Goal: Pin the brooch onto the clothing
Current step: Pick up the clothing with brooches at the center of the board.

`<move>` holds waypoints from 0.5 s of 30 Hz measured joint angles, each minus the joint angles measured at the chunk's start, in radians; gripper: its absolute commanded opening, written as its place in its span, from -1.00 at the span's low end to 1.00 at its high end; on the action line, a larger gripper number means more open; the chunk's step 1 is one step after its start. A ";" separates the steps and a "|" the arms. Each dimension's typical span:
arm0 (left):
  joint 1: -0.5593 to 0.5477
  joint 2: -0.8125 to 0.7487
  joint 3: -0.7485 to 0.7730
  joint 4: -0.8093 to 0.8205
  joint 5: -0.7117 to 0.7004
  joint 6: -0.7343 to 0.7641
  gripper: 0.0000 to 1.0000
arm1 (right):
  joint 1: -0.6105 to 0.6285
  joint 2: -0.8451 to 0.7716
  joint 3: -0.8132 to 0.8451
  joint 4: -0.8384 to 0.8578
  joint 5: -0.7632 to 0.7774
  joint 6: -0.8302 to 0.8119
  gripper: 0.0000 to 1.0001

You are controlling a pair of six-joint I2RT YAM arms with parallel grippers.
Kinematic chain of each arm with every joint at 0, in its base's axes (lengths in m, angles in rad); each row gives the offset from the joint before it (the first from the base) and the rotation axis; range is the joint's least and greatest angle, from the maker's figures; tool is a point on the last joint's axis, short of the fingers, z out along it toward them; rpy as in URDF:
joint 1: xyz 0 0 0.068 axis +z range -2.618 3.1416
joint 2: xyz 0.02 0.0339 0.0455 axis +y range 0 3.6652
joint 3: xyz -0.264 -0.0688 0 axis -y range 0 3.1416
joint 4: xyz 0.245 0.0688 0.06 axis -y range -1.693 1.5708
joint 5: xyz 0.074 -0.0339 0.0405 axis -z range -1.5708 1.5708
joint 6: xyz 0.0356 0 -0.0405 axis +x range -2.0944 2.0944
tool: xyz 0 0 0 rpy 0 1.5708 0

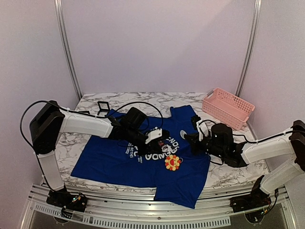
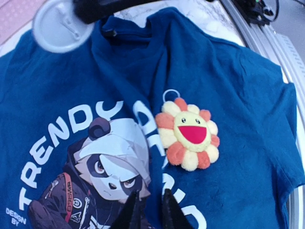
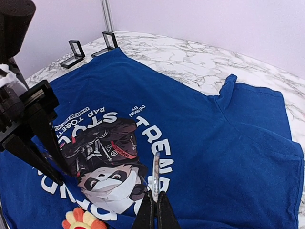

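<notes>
The brooch looked round and flat, best taken by its edge. The left claw was barely parted and empty; the right claw pinched the brooch.

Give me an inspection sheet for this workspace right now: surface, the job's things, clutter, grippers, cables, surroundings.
Surface: marble table, largely covered by the shirt.
Job's things: blue panda T-shirt spread print up, one corner overhanging the near edge; round brooch held in the right gripper, not pinned.
Clutter: plush flower lying face up on the shirt beside the lettering, pinned to it or not, cannot tell; pink basket at the far right corner; small black frames at the far left.
Grippers: left gripper low over the print, fingers close together, grip unclear; right gripper shut on the brooch.
Cables: black cable loops above the shirt by the left arm.
Surroundings: pale walls, metal uprights, a rail at the near edge.
</notes>
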 measured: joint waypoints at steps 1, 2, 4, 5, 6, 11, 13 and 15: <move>0.003 0.005 0.002 0.005 0.004 0.010 -0.48 | 0.000 0.011 0.000 0.014 -0.006 -0.019 -1.00; 0.006 0.014 0.002 0.017 0.003 0.020 -0.45 | 0.000 0.026 0.000 0.024 -0.015 -0.037 -1.00; 0.007 0.035 0.006 0.044 0.001 0.026 -0.44 | 0.000 0.048 0.002 0.028 -0.025 -0.064 -1.00; 0.007 0.048 0.008 0.061 -0.002 0.021 -0.44 | 0.000 0.060 0.003 0.028 -0.033 -0.077 -1.00; 0.007 0.059 0.010 0.076 -0.005 0.014 -0.44 | 0.000 0.069 0.005 0.026 -0.038 -0.087 -1.00; 0.002 0.080 0.014 0.100 -0.025 -0.014 -0.42 | 0.001 0.077 0.007 0.040 -0.040 -0.129 -1.00; -0.003 0.080 0.016 0.096 -0.021 -0.025 -0.37 | 0.006 0.077 0.005 0.055 -0.034 -0.154 -1.00; -0.009 0.080 0.020 0.089 -0.006 -0.040 -0.30 | 0.013 0.077 0.000 0.069 -0.033 -0.180 -1.00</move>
